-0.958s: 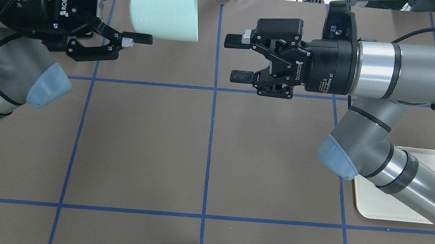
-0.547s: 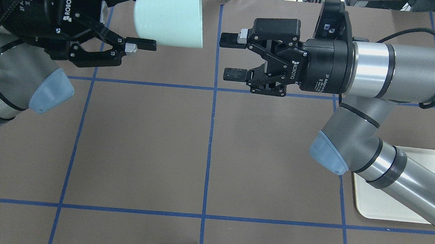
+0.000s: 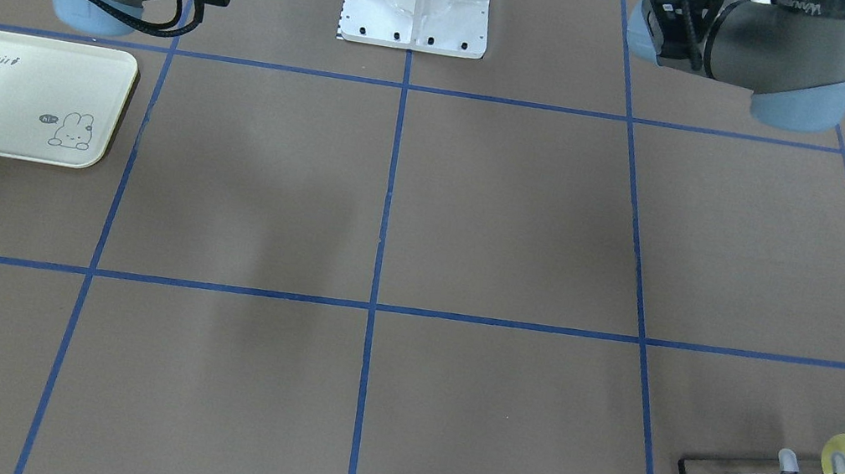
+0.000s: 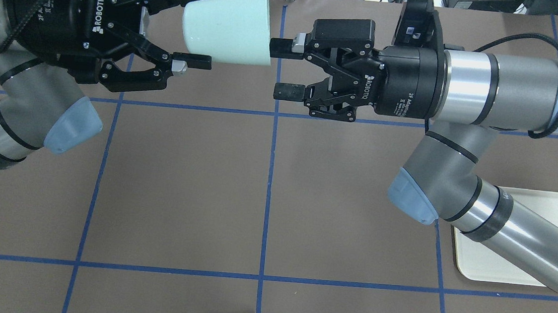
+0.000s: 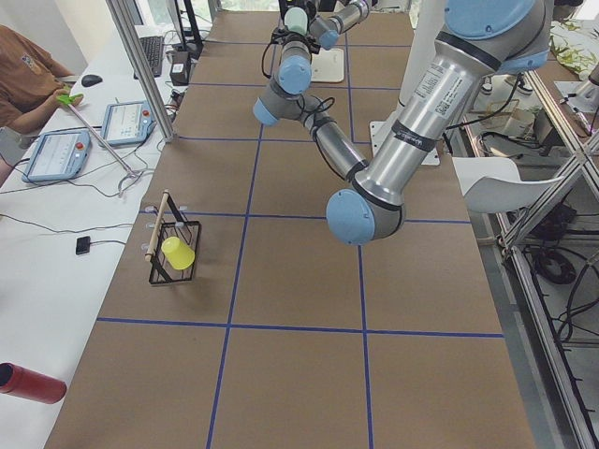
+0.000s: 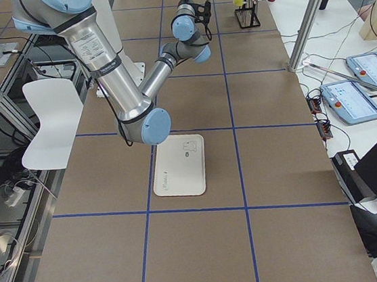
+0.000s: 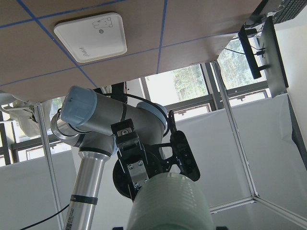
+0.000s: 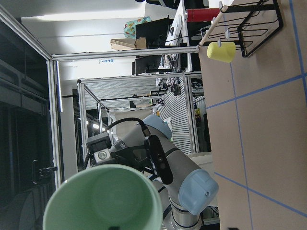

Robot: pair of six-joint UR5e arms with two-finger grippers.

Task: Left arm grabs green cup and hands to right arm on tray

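1. Gripping the green cup (image 4: 229, 25) by its base, left gripper (image 4: 197, 28) holds it sideways, aloft, far centre.
2. Right gripper (image 4: 282, 69) spread wide, one fingertip at cup's rim.
3. Tray (image 3: 4, 94) lies near right, well apart.

The green cup (image 4: 226, 30) has been carried further right by the left gripper (image 4: 197, 28). The right gripper (image 4: 282, 69) has been brought left towards it. The gap between them has been closed, and one fingertip (image 4: 280, 47) is now seen at the cup's rim.
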